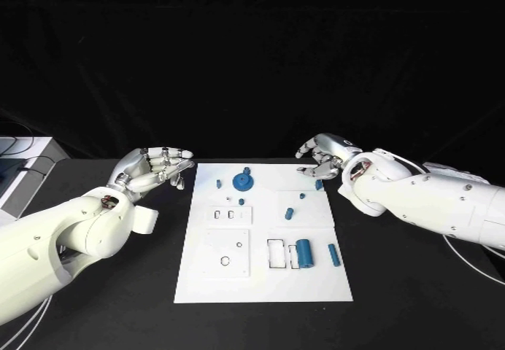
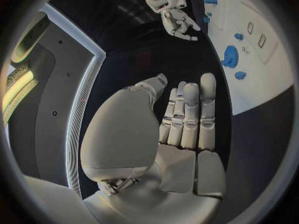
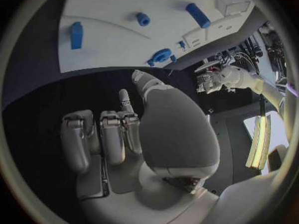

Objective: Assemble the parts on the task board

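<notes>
The white task board (image 1: 263, 281) lies flat in the middle of the black table. A blue gear (image 1: 244, 179) stands near its far edge, with small blue pieces around it. A thick blue cylinder (image 1: 305, 253) and a thin blue pin (image 1: 333, 254) lie lower right. My left hand (image 1: 156, 169) hovers off the board's far left corner with straight fingers, holding nothing. My right hand (image 1: 324, 156) hangs off the far right corner with loosely bent fingers, also holding nothing. The left wrist view shows the left hand (image 2: 184, 119), the gear (image 2: 230, 56) and the board (image 2: 264, 92). The right wrist view shows the right hand (image 3: 118, 134) and the gear (image 3: 161, 56).
A pale box (image 1: 23, 171) with cables sits at the table's left edge. White cables (image 1: 476, 264) trail beside my right arm. Black table surface lies open on both sides of the board and in front of it.
</notes>
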You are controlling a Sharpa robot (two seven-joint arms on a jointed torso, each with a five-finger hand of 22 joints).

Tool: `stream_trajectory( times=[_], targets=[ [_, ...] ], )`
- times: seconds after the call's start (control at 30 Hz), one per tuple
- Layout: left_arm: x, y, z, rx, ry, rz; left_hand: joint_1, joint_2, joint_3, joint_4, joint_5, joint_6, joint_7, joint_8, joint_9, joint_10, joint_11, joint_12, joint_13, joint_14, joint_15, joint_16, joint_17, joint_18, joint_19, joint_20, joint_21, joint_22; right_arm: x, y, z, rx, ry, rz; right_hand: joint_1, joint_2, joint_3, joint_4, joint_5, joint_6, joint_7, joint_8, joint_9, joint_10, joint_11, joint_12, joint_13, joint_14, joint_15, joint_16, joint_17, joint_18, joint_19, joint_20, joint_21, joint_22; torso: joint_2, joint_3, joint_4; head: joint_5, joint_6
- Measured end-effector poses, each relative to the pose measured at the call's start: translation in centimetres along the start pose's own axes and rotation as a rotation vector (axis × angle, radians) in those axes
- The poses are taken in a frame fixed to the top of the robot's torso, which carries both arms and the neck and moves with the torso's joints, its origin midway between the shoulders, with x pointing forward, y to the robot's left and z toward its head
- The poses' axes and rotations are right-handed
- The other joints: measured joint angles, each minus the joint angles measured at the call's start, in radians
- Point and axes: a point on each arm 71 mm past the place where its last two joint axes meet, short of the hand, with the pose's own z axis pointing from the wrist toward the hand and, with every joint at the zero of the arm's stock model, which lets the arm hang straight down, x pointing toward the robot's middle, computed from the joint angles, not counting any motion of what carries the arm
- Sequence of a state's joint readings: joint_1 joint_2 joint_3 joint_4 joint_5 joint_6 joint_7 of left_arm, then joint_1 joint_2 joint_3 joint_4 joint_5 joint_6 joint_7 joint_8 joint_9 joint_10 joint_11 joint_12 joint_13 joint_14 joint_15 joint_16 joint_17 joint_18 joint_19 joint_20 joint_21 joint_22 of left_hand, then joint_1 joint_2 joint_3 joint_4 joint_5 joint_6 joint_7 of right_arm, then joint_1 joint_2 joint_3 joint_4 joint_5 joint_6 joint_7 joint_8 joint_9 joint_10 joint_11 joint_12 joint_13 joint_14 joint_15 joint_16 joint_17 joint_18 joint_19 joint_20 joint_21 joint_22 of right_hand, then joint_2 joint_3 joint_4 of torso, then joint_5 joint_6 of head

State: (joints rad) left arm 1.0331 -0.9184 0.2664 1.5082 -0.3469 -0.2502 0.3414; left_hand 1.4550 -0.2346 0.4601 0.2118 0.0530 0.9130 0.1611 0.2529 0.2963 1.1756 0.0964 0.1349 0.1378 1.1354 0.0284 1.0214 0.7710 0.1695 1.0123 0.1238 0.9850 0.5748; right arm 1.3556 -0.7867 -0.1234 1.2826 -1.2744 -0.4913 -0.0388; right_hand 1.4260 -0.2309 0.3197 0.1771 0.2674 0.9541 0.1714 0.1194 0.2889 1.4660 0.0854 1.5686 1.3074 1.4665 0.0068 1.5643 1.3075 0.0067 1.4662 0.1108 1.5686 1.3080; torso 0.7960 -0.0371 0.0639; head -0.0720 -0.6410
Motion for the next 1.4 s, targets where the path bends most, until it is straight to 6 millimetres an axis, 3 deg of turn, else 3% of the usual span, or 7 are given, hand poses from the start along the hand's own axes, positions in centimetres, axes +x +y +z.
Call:
stream_trajectory(
  times=[0.2,0.47,0.7,0.97,1.4],
  targets=[
    [0.1,0.6,-0.2,-0.012,0.000,-0.005,0.000,0.000,0.006,-0.006,0.000,-0.007,0.000,-0.006,0.001,0.004,-0.004,0.015,0.009,-0.001,-0.001,0.000,-0.001,0.000,-0.007,-0.001,0.004,0.002,-1.2,-3.7,-1.1,0.042,0.040,0.074,0.018,-0.015,0.012,-0.021,0.021,-0.002,0.002,-0.005,-0.001,0.000,0.000,0.000,0.000,0.000,0.000,0.000,0.000,0.000,0.000,0.000,0.000,0.000,-0.001,0.0054,-0.0054,-0.009,0.001],
    [0.1,1.2,-0.3,-0.023,-0.003,-0.007,0.000,0.000,0.001,-0.023,0.000,-0.015,0.000,-0.006,0.006,0.020,-0.009,0.075,0.044,0.020,-0.007,0.048,0.047,0.000,-0.010,-0.004,0.018,0.010,-0.8,-6.0,-2.1,0.062,0.093,0.098,0.018,-0.015,0.009,-0.024,0.025,-0.009,0.002,-0.005,-0.002,0.000,0.000,0.000,0.000,0.000,0.000,0.000,0.000,0.000,0.000,0.000,0.000,0.000,-0.001,0.0085,-0.0069,-0.013,0.001],
    [0.1,1.5,-0.4,-0.030,-0.004,-0.009,-0.016,0.014,-0.021,-0.062,0.000,-0.051,0.000,0.029,0.029,-0.093,-0.013,0.346,0.236,0.093,-0.009,0.190,0.194,0.000,-0.023,-0.006,0.052,0.027,0.0,-6.7,-2.5,0.063,0.126,0.100,0.018,-0.015,0.009,-0.024,0.025,-0.009,0.002,-0.009,-0.002,0.000,0.000,0.000,0.000,0.000,0.000,0.000,0.000,0.000,0.000,0.000,0.000,0.000,0.002,0.0110,-0.0035,-0.018,-0.001],
    [-0.1,1.7,-0.4,-0.034,-0.007,-0.007,-0.024,0.008,-0.012,-0.071,0.000,-0.079,-0.004,0.070,0.046,-0.186,-0.014,0.570,0.374,0.133,-0.010,0.279,0.292,0.000,-0.023,-0.006,0.089,0.059,0.4,-6.9,-2.6,0.062,0.145,0.100,0.022,-0.019,0.006,-0.027,0.025,-0.009,0.002,-0.009,-0.002,0.000,0.000,0.000,0.001,0.000,0.000,0.000,0.000,0.000,0.000,0.000,0.000,0.000,0.005,0.0142,-0.0028,-0.019,-0.002],
    [-0.2,1.7,-0.5,-0.037,-0.008,-0.004,-0.028,0.012,-0.006,-0.071,0.000,-0.086,-0.003,0.076,0.049,-0.202,-0.016,0.612,0.396,0.148,-0.011,0.301,0.324,0.000,-0.023,-0.006,0.094,0.066,0.9,-6.6,-2.4,0.055,0.155,0.100,0.022,-0.019,0.006,-0.027,0.029,-0.013,0.005,-0.009,-0.003,0.000,0.000,0.000,0.001,0.000,0.000,0.000,0.000,0.000,0.000,0.000,0.000,-0.001,0.003,0.0135,-0.0028,-0.021,-0.008]
  ],
)
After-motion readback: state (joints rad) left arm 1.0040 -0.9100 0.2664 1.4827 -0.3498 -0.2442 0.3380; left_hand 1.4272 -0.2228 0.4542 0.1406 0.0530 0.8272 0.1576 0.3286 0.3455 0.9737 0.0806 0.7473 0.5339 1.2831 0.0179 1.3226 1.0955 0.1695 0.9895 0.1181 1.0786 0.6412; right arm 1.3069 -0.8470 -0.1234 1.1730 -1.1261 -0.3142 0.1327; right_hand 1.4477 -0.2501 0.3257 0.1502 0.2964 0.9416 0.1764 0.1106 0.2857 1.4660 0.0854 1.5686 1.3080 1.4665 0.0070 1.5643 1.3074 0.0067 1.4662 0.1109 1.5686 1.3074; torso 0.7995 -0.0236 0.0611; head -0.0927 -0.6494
